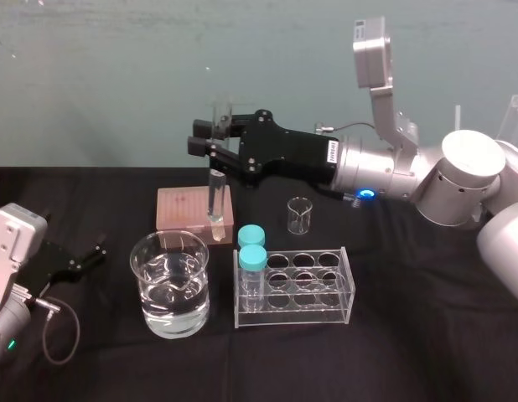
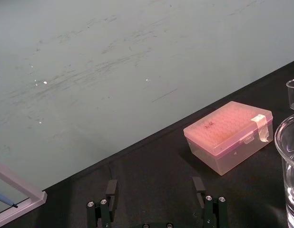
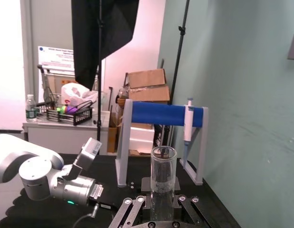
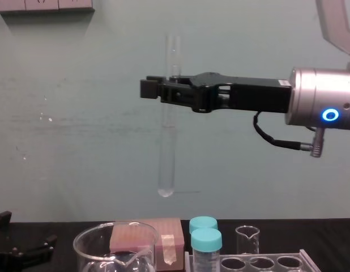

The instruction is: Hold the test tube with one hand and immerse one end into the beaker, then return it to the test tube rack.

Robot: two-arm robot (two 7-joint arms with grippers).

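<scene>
The right gripper [image 4: 163, 89] is clamped on the upper part of the test tube [image 4: 167, 147]. The tube's long axis is vertical, open end above the fingers, rounded end hanging well below them and well clear of the table.

The large beaker [image 1: 142, 268], partly filled with clear liquid, lies below the hand, offset toward the robot and to its left. The likely move is a shift that way, then a straight descent.

The test tube rack [image 1: 351, 293] lies below the hand toward the robot.

The left gripper [image 1: 83, 260], fingers spread and empty, rests beside the beaker and is nearer to it.

Count:
- Test tube: one
- Large beaker: one
- Small beaker [image 1: 299, 215]: one
- Rack: one
- Turquoise-capped vials [image 1: 252, 260]: two
- Pink box [image 1: 182, 211]: one
</scene>
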